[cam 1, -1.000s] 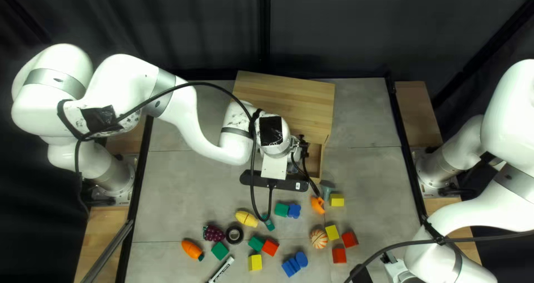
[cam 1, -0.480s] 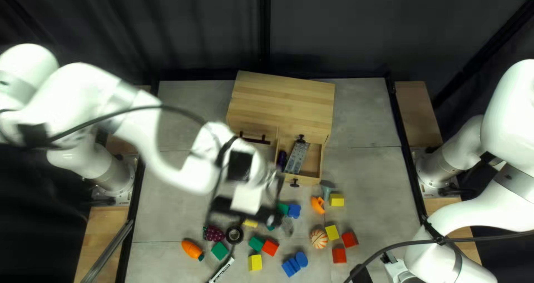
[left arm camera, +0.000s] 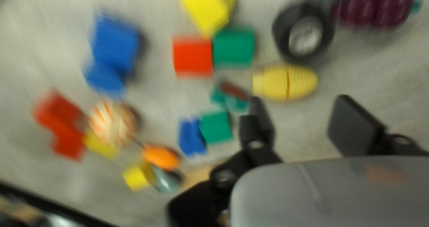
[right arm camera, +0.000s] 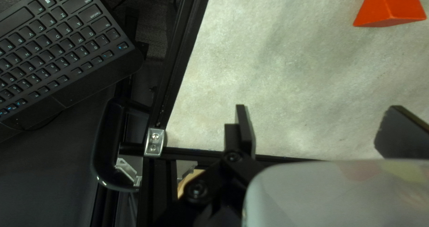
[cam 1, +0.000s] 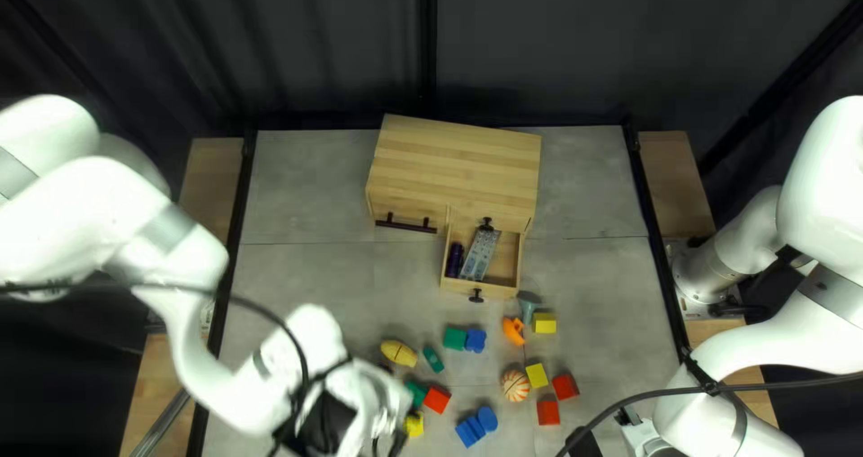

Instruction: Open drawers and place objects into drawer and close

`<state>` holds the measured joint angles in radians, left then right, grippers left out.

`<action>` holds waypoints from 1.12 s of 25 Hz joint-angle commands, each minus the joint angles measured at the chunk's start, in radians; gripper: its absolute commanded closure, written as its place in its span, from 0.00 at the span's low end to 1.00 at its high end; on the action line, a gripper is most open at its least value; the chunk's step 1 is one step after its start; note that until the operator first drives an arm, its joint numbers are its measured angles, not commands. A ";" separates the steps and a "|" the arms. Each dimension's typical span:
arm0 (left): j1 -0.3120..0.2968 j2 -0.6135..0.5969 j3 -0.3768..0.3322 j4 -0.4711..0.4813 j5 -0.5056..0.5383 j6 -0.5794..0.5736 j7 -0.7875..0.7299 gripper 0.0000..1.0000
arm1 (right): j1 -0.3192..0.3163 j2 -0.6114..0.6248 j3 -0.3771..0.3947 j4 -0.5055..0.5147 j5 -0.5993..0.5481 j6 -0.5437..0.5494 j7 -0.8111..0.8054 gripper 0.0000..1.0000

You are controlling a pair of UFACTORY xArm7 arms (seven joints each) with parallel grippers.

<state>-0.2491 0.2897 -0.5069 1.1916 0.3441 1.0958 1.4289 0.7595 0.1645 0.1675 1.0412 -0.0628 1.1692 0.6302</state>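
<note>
Left gripper [left arm camera: 300, 104] stands open, the yellow toy corn [left arm camera: 295, 82] ahead looking light and stiff, best pinched across its ribbed middle

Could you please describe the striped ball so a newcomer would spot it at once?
Find the wooden cabinet and its open drawer. Toward the table's near edge, beside a yellow block, sits the ball, round and orange-striped among plain blocks.

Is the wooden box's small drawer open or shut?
Open: the small drawer juts out from the wooden box, its inside in view.
</note>
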 commanded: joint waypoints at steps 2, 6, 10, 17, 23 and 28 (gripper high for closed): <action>-0.006 0.020 -0.028 -0.036 -0.040 -0.044 0.020 0.00 | 0.000 0.000 0.000 0.000 0.000 0.000 0.000 0.00; -0.007 0.010 -0.035 -0.073 -0.055 -0.075 0.008 0.00 | 0.000 0.000 0.000 0.000 0.000 0.000 0.000 0.00; -0.029 0.048 -0.033 -0.075 -0.038 -0.110 -0.030 0.00 | 0.000 0.000 0.000 0.000 0.000 0.000 0.000 0.00; -0.049 0.104 -0.031 -0.052 -0.024 -0.136 -0.048 0.00 | 0.000 0.000 0.000 0.000 0.000 0.000 0.000 0.00; -0.052 0.130 -0.020 -0.061 -0.009 -0.175 -0.062 0.00 | 0.000 0.000 0.000 0.000 0.000 0.000 0.000 0.00; -0.046 0.149 -0.006 -0.077 0.003 -0.209 -0.065 0.04 | 0.000 0.000 0.000 0.000 0.000 0.000 0.000 0.00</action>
<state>-0.2977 0.4299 -0.5193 1.1214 0.3410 0.9014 1.3656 0.7595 0.1645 0.1675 1.0412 -0.0628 1.1692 0.6302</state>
